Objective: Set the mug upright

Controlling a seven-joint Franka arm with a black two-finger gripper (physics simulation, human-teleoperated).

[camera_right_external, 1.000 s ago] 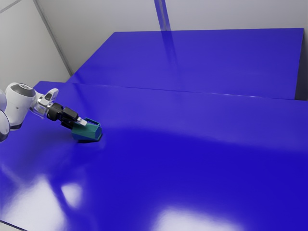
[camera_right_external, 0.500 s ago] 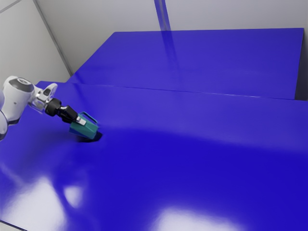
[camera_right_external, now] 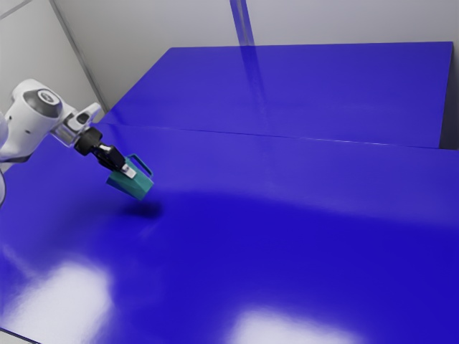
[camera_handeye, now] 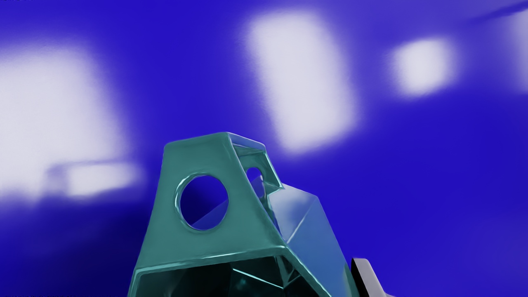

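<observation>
The table (camera_right_external: 301, 236) has a broad, glossy surface of deep blue. Bright white reflections (camera_right_external: 64, 301) lie across its near part in the exterior view, and several soft-edged ones gleam in the wrist view. A dark shadow (camera_right_external: 143, 209) falls on it toward the exterior view's left, blurred at the edges.

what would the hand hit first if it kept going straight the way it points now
Most likely the blue tabletop, with the mug it grips touching down before the hand itself. It slants down toward the exterior view's right; the remaining gap is hard to judge.
</observation>
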